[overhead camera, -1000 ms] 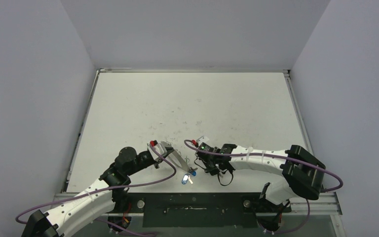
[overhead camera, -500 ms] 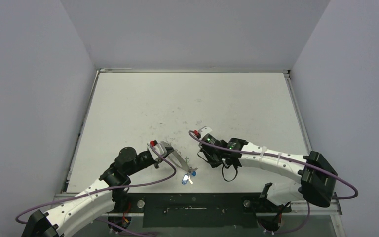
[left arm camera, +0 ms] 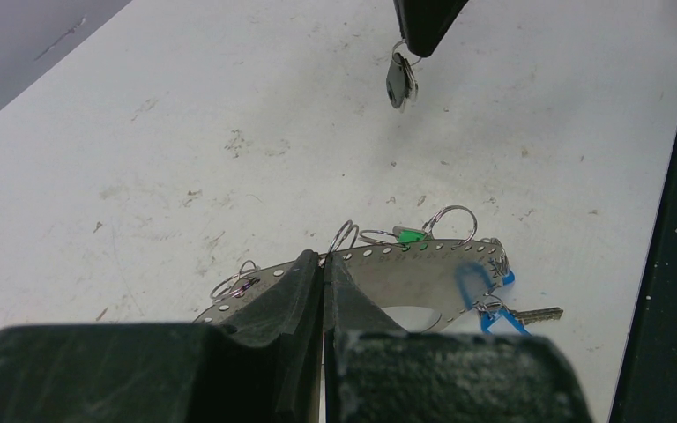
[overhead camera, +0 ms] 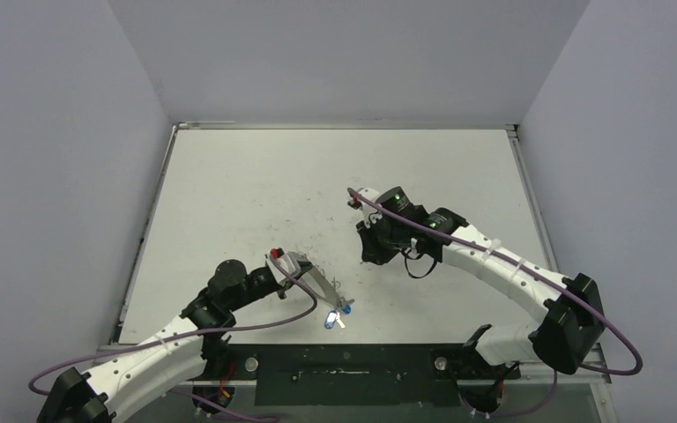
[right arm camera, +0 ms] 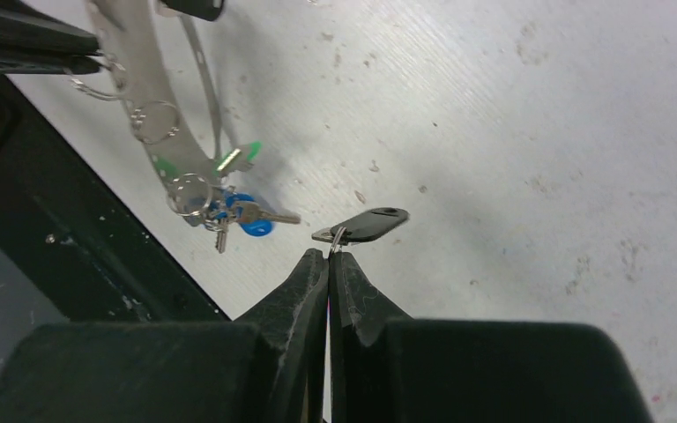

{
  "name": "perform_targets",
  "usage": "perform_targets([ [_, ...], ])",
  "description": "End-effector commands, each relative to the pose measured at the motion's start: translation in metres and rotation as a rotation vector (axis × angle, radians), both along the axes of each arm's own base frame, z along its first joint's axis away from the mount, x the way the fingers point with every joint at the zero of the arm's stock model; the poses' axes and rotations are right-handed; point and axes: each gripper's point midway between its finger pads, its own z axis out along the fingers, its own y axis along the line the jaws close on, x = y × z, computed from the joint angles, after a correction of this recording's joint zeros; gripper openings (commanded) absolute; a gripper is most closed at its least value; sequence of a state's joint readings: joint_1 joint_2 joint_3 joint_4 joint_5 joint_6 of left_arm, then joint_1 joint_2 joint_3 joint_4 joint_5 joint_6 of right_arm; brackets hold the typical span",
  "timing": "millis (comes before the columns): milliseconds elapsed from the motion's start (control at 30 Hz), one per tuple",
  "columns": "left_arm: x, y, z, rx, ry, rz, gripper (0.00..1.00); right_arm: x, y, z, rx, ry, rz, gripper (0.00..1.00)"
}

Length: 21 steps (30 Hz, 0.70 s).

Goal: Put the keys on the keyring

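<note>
The left gripper (left arm camera: pixel 322 264) has its two black fingers pressed together on the keyring (left arm camera: pixel 423 262). From the left wrist view this is a flat, silvery metal band punched with a row of small holes and bent into an open loop. It lies low over the white counter (overhead camera: pixel 317 176), close to the near edge and a little left of that edge's middle.

Small wire split rings are threaded along the band; at least four show from the left wrist. One green plastic tag (left arm camera: pixel 412 235) sits at the far side of the loop. Two blue-headed keys hang at the loop's end nearest the counter's edge, bunched with bare silver key blades. One such blade shows from the left wrist and what looks like two from the right wrist, though the cluster is too tight to count for certain.

The right gripper (right arm camera: pixel 328 256) has its fingers closed together on the small wire ring of a single black-headed key (right arm camera: pixel 366 223). The head is smooth, dark, elongated plastic with a slot near one end, and the key hangs from the fingertips. This key is well apart from the keyring, farther in from the near edge and about midway across the counter.

The counter surface is matt white, scuffed and speckled with small dark marks. A black rail (right arm camera: pixel 70 264) runs along its near edge.
</note>
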<state>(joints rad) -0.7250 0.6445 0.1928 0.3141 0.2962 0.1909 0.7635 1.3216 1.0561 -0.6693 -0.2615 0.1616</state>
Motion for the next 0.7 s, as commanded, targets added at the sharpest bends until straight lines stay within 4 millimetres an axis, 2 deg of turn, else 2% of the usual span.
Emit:
perform_targets([
  [0,0.003,-0.01,0.027,-0.064,-0.026,-0.022,0.0,-0.007,0.03,0.021,0.104,0.004,0.193,0.0],
  [300,0.009,-0.015,0.035,-0.107,0.001,0.0,0.0,-0.02,0.058,0.042,0.168,-0.034,0.394,0.0],
  [500,0.011,-0.018,0.036,-0.117,0.007,0.002,0.0,-0.038,0.078,0.038,0.163,-0.016,0.506,0.0],
  [667,0.011,-0.019,0.035,-0.118,0.015,0.001,0.0,-0.043,0.091,0.04,0.172,-0.008,0.543,0.0],
])
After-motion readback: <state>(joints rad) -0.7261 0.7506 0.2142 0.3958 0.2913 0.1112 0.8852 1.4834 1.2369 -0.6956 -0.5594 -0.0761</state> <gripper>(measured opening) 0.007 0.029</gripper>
